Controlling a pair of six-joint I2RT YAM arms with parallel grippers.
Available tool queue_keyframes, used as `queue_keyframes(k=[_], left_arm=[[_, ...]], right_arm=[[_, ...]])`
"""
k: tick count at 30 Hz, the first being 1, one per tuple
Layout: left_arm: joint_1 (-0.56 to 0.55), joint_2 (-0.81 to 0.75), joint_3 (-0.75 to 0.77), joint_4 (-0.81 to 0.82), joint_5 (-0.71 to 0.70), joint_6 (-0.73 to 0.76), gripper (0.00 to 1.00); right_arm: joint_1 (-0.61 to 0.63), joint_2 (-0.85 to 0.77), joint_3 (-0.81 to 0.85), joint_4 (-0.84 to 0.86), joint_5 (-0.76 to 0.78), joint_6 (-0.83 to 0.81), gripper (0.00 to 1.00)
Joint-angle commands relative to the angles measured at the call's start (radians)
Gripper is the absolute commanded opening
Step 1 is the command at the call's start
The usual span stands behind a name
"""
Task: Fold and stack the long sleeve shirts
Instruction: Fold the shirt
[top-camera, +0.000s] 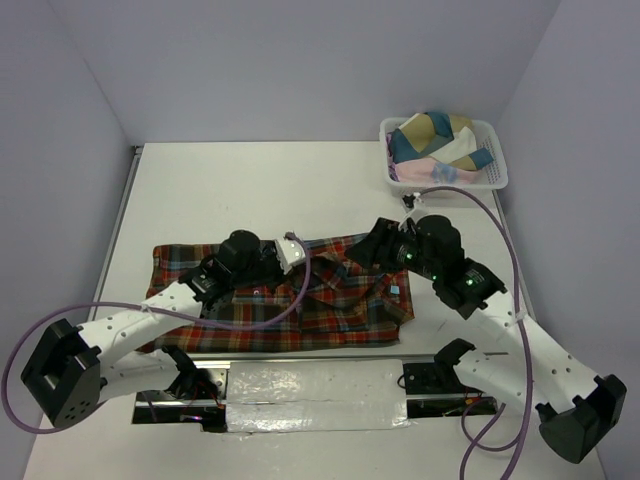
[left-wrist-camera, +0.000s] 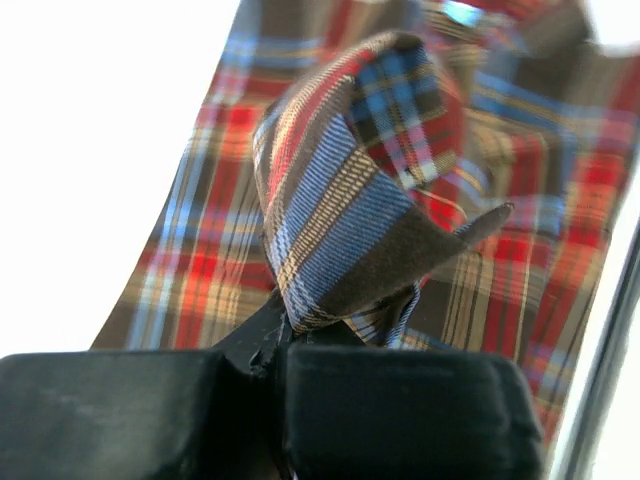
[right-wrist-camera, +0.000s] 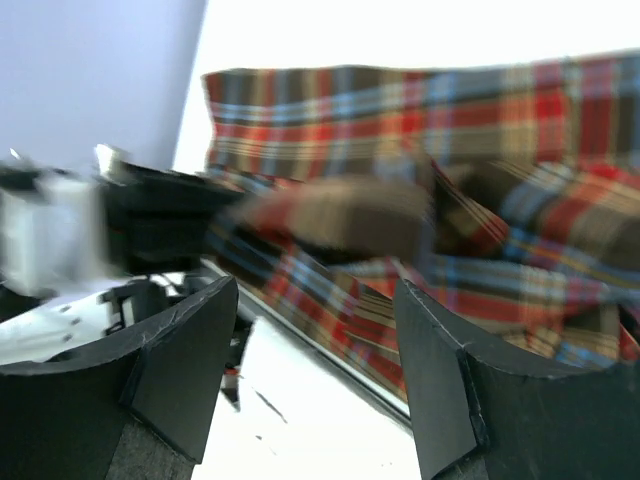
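Shirt location: the plaid long sleeve shirt (top-camera: 300, 305) lies spread on the counter (top-camera: 250, 190), from the centre toward 6 o'clock in the top view. It is rumpled near its 12 to 1 o'clock edge.
Other cloth: a bundle of pale cloth (top-camera: 435, 135) sits in the white basket (top-camera: 440, 187) at the 1 o'clock corner, well apart from the plaid shirt.
Risk, slipping hold: the left pincer (left-wrist-camera: 283, 340) has only a narrow pinch of doubled cloth. A quick pull could probably slide the fold out and drop it crooked.
Risk, dragged layer: most of the shirt lies flat under the raised fold. If the pull runs low across the counter, the lower layer may travel with it and skew the fold line.
Risk, crowding: both arms meet near the shirt's 12 o'clock edge. The right pincer (right-wrist-camera: 312, 290) could snag the lifted cloth or bump the other arm if either swings inward.
Risk, cable: the purple cable (top-camera: 270, 318) sags over the shirt and might tug it.
Left pincer: clenched on a looped fold of the plaid shirt that stands up from its jaws.
Right pincer: released, its jaws well apart with nothing pinched. A blurred brown fold lies just ahead, and I cannot tell whether it touches.
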Motion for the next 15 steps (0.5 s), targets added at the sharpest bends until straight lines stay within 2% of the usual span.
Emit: queue_keyframes(k=[1,3,5,6,8,10,12,15], left_arm=[[0.002,0.008,0.091,0.019,-0.269,-0.33,0.0],[0.002,0.013,0.128,-0.071,-0.3,-0.525,0.0],[0.002,0.026,0.16,-0.122,-0.3,-0.628,0.0],[0.002,0.034,0.168,-0.156,-0.3,-0.705,0.0],[0.004,0.052,0.188,-0.181,-0.348,-0.744,0.0],[0.011,0.057,0.209,-0.211,-0.397,-0.799,0.0],[0.056,0.063,0.222,-0.211,-0.359,-0.859,0.0],[0.091,0.062,0.237,-0.175,-0.296,-0.899,0.0]], right_arm=[[0.0,-0.034,-0.035,0.022,0.053,0.042,0.71],[0.018,-0.081,-0.07,0.085,0.034,-0.089,0.7],[0.038,-0.091,-0.084,0.144,-0.005,-0.214,0.68],[0.073,-0.079,-0.083,0.156,-0.027,-0.356,0.67],[0.139,-0.048,-0.066,0.145,-0.026,-0.489,0.65],[0.269,0.022,-0.022,0.119,0.019,-0.655,0.65],[0.352,0.112,0.03,0.119,0.092,-0.707,0.65],[0.385,0.215,0.064,0.191,0.157,-0.781,0.67]])
